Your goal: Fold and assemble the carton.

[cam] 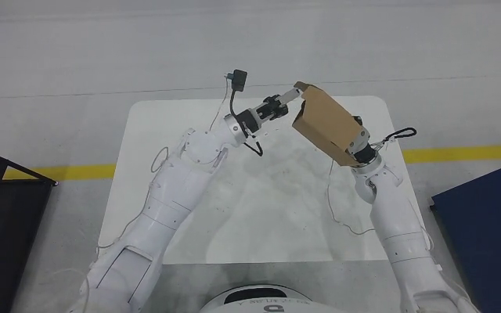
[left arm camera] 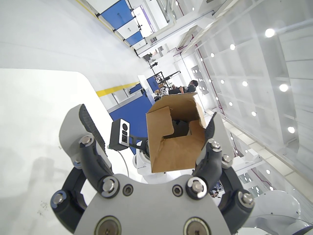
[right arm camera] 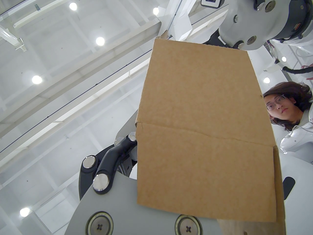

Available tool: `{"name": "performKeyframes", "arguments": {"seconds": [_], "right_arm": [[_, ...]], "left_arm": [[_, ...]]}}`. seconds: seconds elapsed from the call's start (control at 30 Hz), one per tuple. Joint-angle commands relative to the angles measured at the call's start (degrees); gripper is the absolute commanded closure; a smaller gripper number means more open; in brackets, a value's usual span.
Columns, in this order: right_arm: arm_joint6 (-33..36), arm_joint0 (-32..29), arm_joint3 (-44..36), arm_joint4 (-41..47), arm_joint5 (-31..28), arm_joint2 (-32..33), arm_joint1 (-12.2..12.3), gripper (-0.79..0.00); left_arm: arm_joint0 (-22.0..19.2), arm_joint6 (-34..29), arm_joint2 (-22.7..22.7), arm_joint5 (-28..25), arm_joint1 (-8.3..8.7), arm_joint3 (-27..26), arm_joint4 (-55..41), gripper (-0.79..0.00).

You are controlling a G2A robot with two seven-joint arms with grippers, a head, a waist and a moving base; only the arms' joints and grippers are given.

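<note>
A brown cardboard carton [cam: 325,121] hangs tilted in the air above the far right part of the white table [cam: 235,203]. My right gripper [cam: 356,145] is shut on its near end; in the right wrist view the carton [right arm camera: 203,123] covers the fingers. My left gripper [cam: 286,99] is at the carton's far end, open. In the left wrist view the carton's open end [left arm camera: 176,133], with partly folded flaps, faces me between my spread fingers. One fingertip [left arm camera: 212,125] touches the carton's edge and the other fingertip [left arm camera: 85,118] stands well apart from it.
The table top [left arm camera: 36,103] below both arms is bare. A blue panel [cam: 477,219] stands off the table's right side and a dark frame [cam: 19,203] off its left. A yellow floor line [cam: 78,170] runs beneath the table.
</note>
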Motion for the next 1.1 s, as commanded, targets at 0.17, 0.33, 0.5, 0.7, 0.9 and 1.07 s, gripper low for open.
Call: {"name": "performKeyframes", "arguments": {"seconds": [0.17,0.33,0.5,0.7,0.9,1.07], "right_arm": [[0.00,0.00,0.00,0.00,0.00,0.00,0.00,0.000],[0.00,0.00,0.00,0.00,0.00,0.00,0.00,0.000],[0.00,0.00,0.00,0.00,0.00,0.00,0.00,0.000],[0.00,0.00,0.00,0.00,0.00,0.00,0.00,0.000],[-0.41,-0.47,-1.76,-4.71,-2.66,0.98,0.38,0.000],[5.24,-0.77,-0.14,-11.72,-3.49,2.95,1.30,0.000]], "left_arm": [[-2.86,1.37,3.16,2.89,-1.06,3.89,1.21,-0.785],[-3.56,1.84,5.02,3.24,-1.77,5.62,1.01,-0.785],[-2.55,-0.19,3.48,2.40,-1.57,5.16,-2.41,-0.785],[-2.36,0.08,3.33,2.29,-1.58,4.90,-2.84,-0.785],[3.84,-2.71,-4.46,3.74,-0.41,-1.11,-18.65,-0.785],[4.84,-11.10,-9.32,17.82,0.56,0.26,-31.07,-0.785]]}}
